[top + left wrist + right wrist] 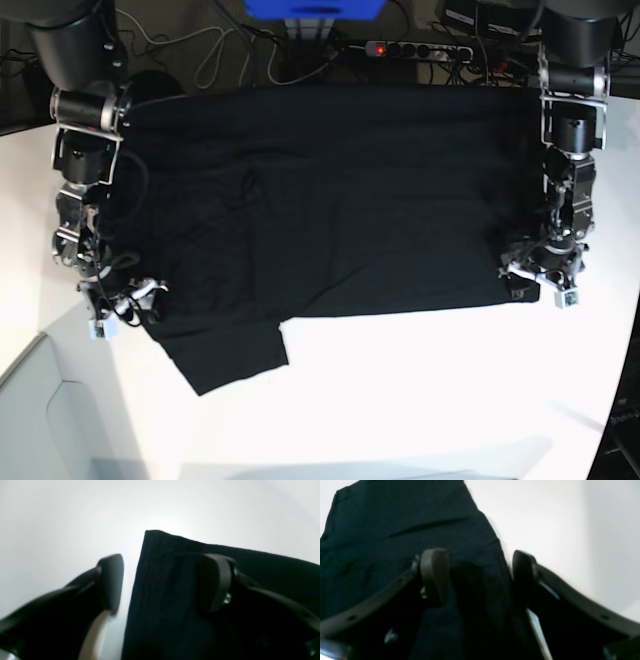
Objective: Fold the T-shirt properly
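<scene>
The black T-shirt (330, 200) lies spread plain side up across the white table (420, 400), one sleeve (225, 355) jutting toward the front left. My left gripper (540, 278) is at the shirt's near right corner. In the left wrist view the left gripper (162, 582) is open and straddles the edge of the T-shirt (170, 610), one finger over cloth and one over bare table. My right gripper (125, 305) is at the left edge by the sleeve. In the right wrist view the right gripper (480, 577) is open, with the hem of the T-shirt (395, 530) between its fingers.
A power strip (420, 48) and loose cables (215, 55) run along the back behind the shirt, beside a blue object (315, 8). The table's edge (40, 350) cuts across the front left corner. White tabletop shows in front of the shirt.
</scene>
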`<action>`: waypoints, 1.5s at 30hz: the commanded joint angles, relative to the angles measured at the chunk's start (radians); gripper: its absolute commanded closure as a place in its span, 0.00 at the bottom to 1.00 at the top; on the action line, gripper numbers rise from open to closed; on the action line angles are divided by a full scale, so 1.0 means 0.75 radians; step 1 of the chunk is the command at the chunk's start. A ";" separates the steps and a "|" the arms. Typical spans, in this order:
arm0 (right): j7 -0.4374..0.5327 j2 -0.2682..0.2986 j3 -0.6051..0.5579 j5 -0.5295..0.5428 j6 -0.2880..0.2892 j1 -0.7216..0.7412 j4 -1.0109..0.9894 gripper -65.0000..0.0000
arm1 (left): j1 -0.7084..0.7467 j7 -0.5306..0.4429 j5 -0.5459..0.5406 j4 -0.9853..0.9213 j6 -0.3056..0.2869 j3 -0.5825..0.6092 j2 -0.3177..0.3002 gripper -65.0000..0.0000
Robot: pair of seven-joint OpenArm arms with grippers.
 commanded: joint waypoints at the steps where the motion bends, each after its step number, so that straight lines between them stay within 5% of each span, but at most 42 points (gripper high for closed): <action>1: -0.047 0.013 0.002 -0.017 -0.014 0.012 0.001 0.42 | -0.018 0.015 -0.006 0.002 0.002 -0.003 -0.005 0.31; 6: -0.053 0.013 0.000 -0.017 -0.010 0.012 0.001 0.49 | -0.012 0.019 -0.006 0.017 0.002 0.000 0.020 0.38; 11: -0.053 0.019 0.000 -0.017 -0.010 0.012 0.001 0.78 | -0.016 0.022 -0.006 0.019 0.002 0.000 0.016 0.72; 15: -0.053 0.019 0.000 -0.017 -0.010 0.012 0.001 1.00 | -0.020 0.022 -0.006 0.019 0.004 -0.003 0.012 0.82; 20: -0.055 0.019 0.000 -0.017 -0.010 0.012 0.001 1.00 | -0.020 0.022 -0.006 0.019 0.015 -0.003 0.018 1.00; 27: -0.053 0.019 0.000 -0.017 -0.010 0.018 0.011 1.00 | -0.020 0.024 -0.004 0.045 0.017 -0.005 0.018 1.00; 35: -0.057 0.019 0.012 -0.013 -0.010 -0.044 0.226 1.00 | 0.014 0.240 -0.006 0.346 0.017 -0.017 0.008 1.00; 45: -0.155 0.023 0.016 -0.006 -0.002 -0.252 0.643 1.00 | 0.270 0.433 -0.004 0.700 0.017 -0.369 0.022 1.00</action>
